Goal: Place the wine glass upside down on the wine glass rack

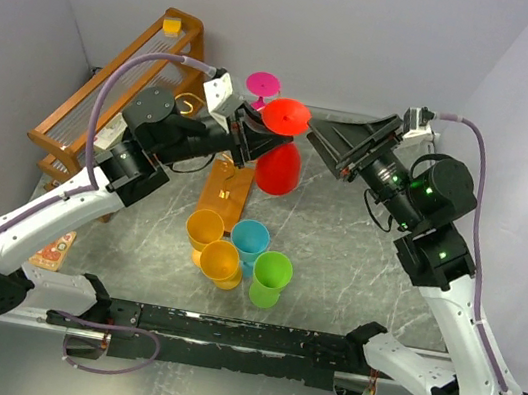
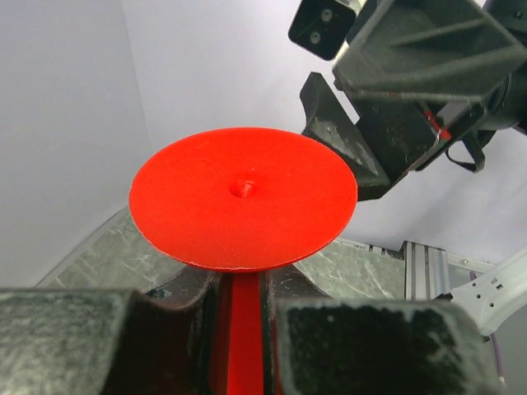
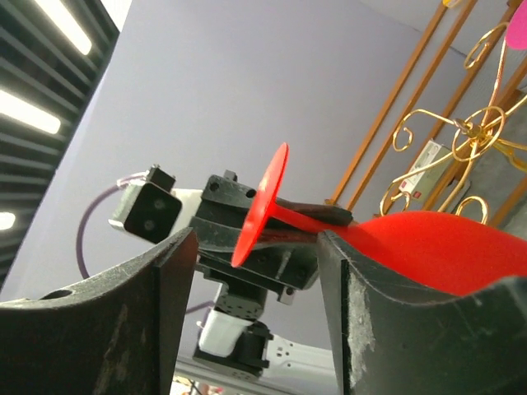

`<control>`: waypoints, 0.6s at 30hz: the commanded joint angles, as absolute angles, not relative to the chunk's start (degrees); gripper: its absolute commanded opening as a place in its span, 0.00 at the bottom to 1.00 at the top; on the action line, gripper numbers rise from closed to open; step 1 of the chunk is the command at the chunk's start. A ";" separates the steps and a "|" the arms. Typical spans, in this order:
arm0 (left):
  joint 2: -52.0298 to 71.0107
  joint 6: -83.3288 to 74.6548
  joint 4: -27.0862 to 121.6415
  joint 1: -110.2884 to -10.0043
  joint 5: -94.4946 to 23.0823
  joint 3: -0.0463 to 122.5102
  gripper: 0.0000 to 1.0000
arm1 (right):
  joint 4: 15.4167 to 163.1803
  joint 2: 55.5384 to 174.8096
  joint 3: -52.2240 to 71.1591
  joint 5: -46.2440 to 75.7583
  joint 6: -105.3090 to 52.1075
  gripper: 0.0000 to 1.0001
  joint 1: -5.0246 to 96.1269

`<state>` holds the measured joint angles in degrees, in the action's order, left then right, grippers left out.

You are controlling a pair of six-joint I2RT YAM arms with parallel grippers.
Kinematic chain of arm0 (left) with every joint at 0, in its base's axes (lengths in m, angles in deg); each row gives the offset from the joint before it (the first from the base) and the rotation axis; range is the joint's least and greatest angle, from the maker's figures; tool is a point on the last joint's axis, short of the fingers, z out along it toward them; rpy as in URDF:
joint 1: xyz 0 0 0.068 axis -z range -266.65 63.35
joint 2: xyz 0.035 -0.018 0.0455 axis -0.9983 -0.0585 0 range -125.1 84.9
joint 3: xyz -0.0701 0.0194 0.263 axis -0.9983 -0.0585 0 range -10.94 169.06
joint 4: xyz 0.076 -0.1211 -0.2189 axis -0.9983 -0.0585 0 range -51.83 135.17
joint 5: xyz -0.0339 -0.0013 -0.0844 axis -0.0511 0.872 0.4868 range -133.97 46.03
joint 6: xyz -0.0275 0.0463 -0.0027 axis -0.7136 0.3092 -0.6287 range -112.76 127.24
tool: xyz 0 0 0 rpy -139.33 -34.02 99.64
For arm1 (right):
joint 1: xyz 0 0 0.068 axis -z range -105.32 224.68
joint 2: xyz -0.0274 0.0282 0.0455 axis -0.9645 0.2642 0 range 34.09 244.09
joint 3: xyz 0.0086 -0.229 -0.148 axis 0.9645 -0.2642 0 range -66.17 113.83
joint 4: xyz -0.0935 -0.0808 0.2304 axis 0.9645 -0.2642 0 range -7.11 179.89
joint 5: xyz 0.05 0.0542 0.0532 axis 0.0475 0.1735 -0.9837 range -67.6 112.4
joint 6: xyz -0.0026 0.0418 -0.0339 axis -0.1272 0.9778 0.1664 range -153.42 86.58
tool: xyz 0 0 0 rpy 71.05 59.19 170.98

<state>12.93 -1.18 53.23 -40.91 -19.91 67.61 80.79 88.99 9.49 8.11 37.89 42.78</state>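
- At the near middle of the grey marbled table [image 1: 364, 265], an orange plastic cup [image 1: 204, 228], a yellow-orange plastic cup [image 1: 221, 261], a light blue plastic cup [image 1: 250, 240] and a green plastic cup [image 1: 271, 278] stand bunched close together;
- just beyond them lies the small rectangular wooden base of the thin gold wire wine glass rack [image 1: 227, 189]; its curled arms show in the right wrist view behind the red bowl;
- just right of that base is the red plastic wine glass [image 1: 277, 167], upside down, bowl below and round foot [image 2: 243, 197] on top; it is beside the rack, not on it; whether its rim touches the table I cannot tell;
- the left gripper [image 2: 241, 304] is clamped on the glass's stem [image 2: 243, 354], one finger on each side, just under the foot;
- the right gripper [image 3: 257, 243] points in from the right, jaws spread apart and gripping nothing; its fingertips sit close to the foot's edge;
- farther back, a pink plastic wine glass [image 1: 263, 84] shows its round foot uppermost;
- at the far left, a large slanted orange wooden shelf rack [image 1: 107, 105] stands by the wall, a small yellow object [image 1: 174, 25] on top.
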 commanded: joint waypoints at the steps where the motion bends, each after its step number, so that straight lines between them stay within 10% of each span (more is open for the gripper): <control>1: 13.41 0.71 57.64 -41.04 -17.01 65.76 0.07 | 79.54 89.43 11.77 11.19 43.05 0.58 42.60; 18: 15.91 2.43 63.45 -41.03 -17.41 60.15 0.07 | 67.19 93.63 18.14 12.22 41.42 0.19 42.62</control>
